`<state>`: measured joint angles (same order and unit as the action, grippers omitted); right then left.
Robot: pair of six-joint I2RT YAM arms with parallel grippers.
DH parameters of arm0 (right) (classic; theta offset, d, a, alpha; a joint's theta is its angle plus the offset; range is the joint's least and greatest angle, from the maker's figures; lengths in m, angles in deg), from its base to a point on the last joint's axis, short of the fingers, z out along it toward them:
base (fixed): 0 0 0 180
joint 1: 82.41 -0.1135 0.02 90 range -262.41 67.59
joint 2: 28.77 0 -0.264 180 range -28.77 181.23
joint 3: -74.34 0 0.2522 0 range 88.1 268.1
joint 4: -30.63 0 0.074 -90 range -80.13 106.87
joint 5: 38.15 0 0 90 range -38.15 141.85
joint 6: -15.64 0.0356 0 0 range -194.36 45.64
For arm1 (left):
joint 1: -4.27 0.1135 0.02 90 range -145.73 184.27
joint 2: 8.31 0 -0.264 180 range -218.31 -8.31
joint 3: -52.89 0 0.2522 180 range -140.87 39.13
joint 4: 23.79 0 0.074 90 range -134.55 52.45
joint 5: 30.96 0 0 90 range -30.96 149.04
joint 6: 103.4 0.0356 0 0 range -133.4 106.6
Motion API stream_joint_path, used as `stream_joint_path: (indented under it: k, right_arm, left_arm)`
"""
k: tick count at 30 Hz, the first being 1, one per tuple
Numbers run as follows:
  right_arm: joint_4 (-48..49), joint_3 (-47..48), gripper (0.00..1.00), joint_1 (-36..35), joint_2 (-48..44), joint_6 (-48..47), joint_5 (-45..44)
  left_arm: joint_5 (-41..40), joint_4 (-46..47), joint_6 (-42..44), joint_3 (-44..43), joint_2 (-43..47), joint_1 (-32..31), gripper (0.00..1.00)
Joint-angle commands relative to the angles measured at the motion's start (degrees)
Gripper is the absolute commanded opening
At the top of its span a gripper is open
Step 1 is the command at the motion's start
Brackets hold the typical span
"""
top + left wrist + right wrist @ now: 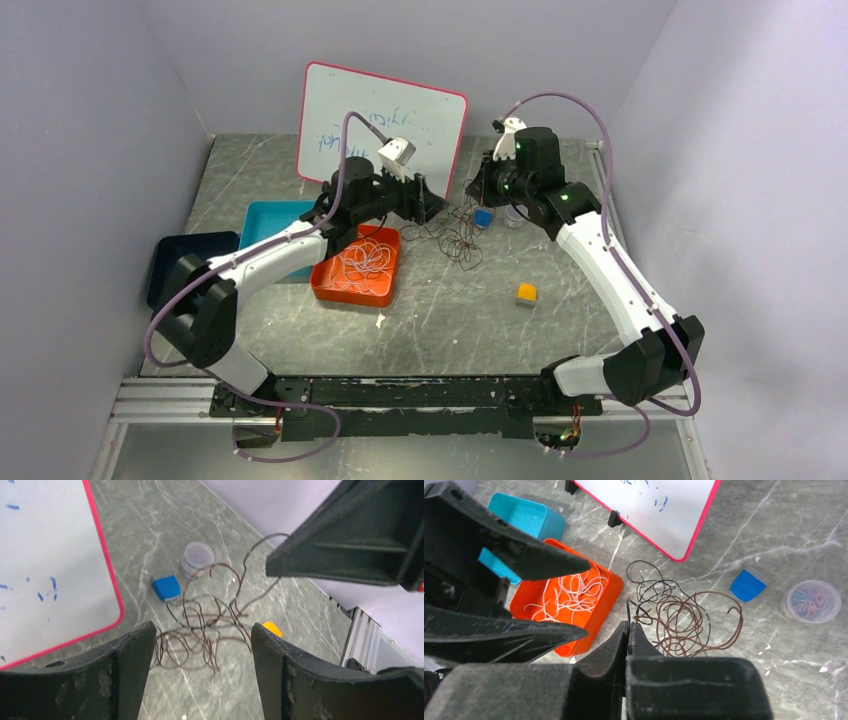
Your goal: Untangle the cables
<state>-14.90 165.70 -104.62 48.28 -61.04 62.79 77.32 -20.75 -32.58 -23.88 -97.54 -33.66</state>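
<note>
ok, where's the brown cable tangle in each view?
Top external: brown cable tangle at mid-table, right of the orange tray.
Left wrist: brown cable tangle lower centre, between the left fingers.
Right wrist: brown cable tangle at centre, above the right fingers.
Shared landmark: blue block, beside it in all three.

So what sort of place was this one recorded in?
Most likely a lab test cell: a marble-patterned table boxed in by plain walls, a left arm and right arm mounted by an aluminium rail, and a propped-up whiteboard behind an orange tray and cables.
</note>
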Motion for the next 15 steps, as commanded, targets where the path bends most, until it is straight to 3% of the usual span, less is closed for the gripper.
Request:
stream_joint_path:
  k: [1, 15]
  right_arm:
    - [-1.20, 2.67, 0.00, 0.34, -0.86, 1.50, 2.87]
    - [1.24, 5.47, 0.00, 0.33, -0.77, 4.51, 6.14]
  left_arm:
    - [2.68, 7.46, 0.36, -3.93, -3.01, -0.14, 0.75]
    - [4.95, 10.59, -1.30, -4.89, -8.56, -2.29, 0.73]
